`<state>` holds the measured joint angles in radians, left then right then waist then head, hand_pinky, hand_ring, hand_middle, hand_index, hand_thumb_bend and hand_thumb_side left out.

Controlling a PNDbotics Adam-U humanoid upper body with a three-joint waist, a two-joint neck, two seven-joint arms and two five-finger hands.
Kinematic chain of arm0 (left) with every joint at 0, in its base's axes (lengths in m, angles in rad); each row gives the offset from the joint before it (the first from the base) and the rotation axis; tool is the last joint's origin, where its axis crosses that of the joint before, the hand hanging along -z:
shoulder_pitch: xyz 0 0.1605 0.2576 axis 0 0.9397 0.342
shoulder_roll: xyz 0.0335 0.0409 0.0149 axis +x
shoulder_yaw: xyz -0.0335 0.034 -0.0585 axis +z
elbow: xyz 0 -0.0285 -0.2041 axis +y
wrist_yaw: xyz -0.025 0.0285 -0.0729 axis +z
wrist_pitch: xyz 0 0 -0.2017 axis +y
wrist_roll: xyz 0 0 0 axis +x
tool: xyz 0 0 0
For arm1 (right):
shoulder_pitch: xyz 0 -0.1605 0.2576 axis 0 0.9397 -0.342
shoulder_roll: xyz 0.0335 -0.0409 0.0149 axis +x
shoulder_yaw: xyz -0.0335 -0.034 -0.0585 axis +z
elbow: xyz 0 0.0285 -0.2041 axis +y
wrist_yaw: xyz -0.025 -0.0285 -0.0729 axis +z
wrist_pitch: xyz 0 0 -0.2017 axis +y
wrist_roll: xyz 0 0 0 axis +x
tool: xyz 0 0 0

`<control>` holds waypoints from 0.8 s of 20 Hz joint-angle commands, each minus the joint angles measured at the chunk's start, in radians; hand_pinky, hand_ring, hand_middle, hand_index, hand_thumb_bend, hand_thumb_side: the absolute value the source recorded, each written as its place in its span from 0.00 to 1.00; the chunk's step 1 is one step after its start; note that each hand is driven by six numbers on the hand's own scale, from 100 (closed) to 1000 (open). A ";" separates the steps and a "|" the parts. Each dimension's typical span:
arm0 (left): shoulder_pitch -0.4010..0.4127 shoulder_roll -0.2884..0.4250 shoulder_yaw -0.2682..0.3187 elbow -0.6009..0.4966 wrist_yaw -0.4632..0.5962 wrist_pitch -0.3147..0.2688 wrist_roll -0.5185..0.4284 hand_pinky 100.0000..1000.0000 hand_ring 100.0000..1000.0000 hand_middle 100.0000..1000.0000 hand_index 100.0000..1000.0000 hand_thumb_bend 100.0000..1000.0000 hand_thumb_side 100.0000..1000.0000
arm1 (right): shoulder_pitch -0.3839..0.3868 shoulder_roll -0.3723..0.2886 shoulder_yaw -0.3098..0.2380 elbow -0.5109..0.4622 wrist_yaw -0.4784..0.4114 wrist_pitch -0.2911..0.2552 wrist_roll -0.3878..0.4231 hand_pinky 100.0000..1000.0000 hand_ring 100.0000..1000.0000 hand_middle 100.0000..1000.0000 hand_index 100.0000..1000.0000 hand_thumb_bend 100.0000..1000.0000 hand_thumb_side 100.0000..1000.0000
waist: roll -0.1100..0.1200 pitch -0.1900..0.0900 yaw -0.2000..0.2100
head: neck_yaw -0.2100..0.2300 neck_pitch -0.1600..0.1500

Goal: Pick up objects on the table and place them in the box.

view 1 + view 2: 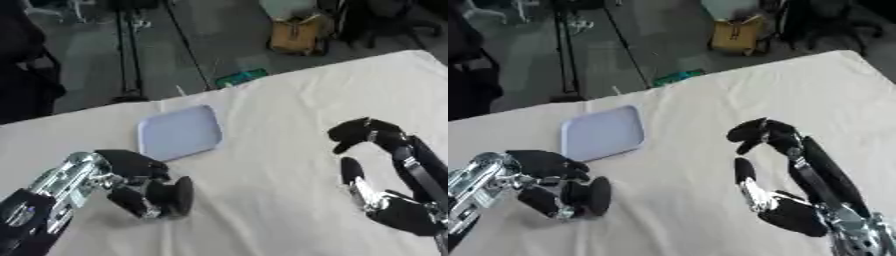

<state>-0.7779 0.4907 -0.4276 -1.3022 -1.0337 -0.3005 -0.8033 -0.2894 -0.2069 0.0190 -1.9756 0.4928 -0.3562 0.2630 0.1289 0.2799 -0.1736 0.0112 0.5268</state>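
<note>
Left eye view: the left hand (144, 192) hangs low at the bench's (289, 115) near left, fingers curled inward with a dark, rounded object between them. Just beyond it a flat pale blue tray (179, 132) lies close to the bench's far edge. Bare cloth runs across the middle. At the right, the right hand (372, 150) is half open, fingers bent, thumb apart, holding nothing.
</note>
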 commanded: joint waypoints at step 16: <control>-0.021 0.017 -0.004 -0.042 0.040 -0.086 -0.104 1.00 1.00 0.94 0.90 0.15 1.00 | -0.002 -0.001 -0.013 -0.014 0.015 0.023 -0.026 0.81 0.56 0.70 0.77 0.00 0.53 | -0.002 -0.017 -0.003 | 0.001 -0.006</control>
<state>-0.7816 0.4905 -0.4352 -1.3380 -0.9947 -0.2904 -0.8135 -0.2851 -0.2063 0.0128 -1.9756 0.5018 -0.3373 0.2442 0.1313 0.2799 -0.1773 0.0110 0.5265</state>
